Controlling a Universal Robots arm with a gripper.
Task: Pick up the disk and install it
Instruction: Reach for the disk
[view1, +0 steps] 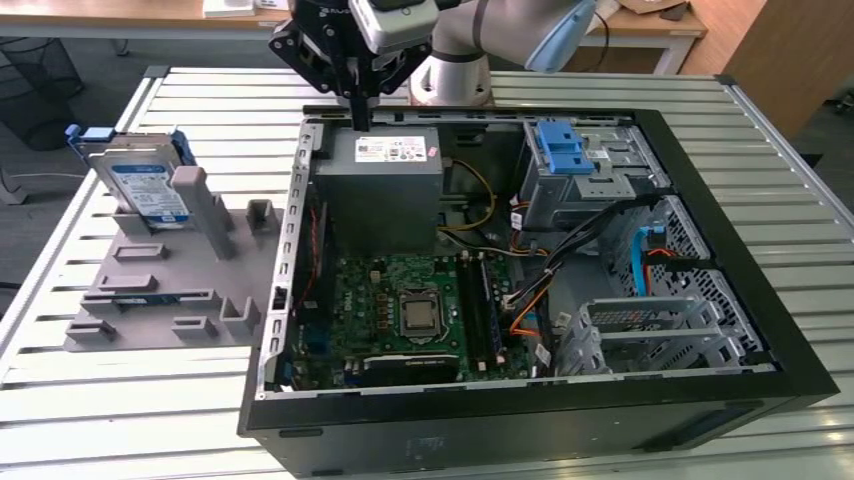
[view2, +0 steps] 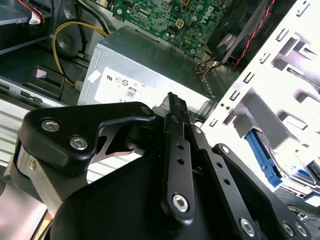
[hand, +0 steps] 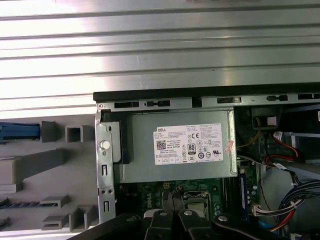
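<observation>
**Pincer empty over the case, disk waiting in its holder**

My pincer (view1: 360, 122) hangs with its fingers pressed together and nothing between them. It sits just over the twelve-o'clock edge of the grey metal power-supply box with the white sticker (view1: 387, 185), inside the open black computer case (view1: 534, 415). The disk, a flat silver hard drive with a blue-and-white label and a blue plastic rail frame (view1: 144, 185), stands on edge in the grey slotted plastic holder (view1: 160, 290) on the slatted metal surface (view1: 94, 410). In the exterior view it is well apart from me, between eight and nine o'clock of my pincer.

The pick-up is not yet done. As I judge it, doing it well means spreading the fingers wider than the drive's thin body and centring over its upper edge. I should close on the metal faces rather than the blue rails, then lift straight up so it cannot jam in the slot.
</observation>
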